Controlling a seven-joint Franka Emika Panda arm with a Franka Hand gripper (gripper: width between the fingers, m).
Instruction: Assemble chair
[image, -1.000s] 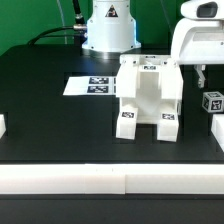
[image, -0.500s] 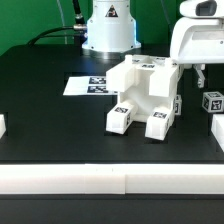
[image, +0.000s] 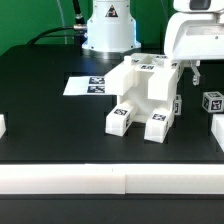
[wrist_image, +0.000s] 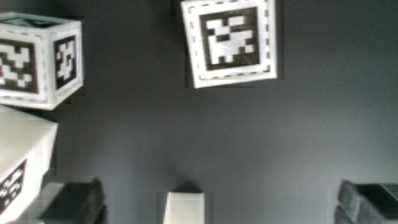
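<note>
The chair, a white blocky body with tagged feet, rests turned in the middle of the black table, its two legs pointing toward the front. My gripper hangs just to the exterior view's right of it, above the table, open and holding nothing. A small tagged cube lies beneath and beside the gripper. In the wrist view the gripper shows its fingers wide apart, with the cube, a second tagged piece and a narrow white piece below, untouched.
The marker board lies flat behind the chair, before the robot base. A white part shows at the right edge and another at the left edge. A low white wall borders the front.
The chair body has gone from lying with its legs pointing straight to the front to lying turned toward the front left. My open gripper has shifted slightly left.
</note>
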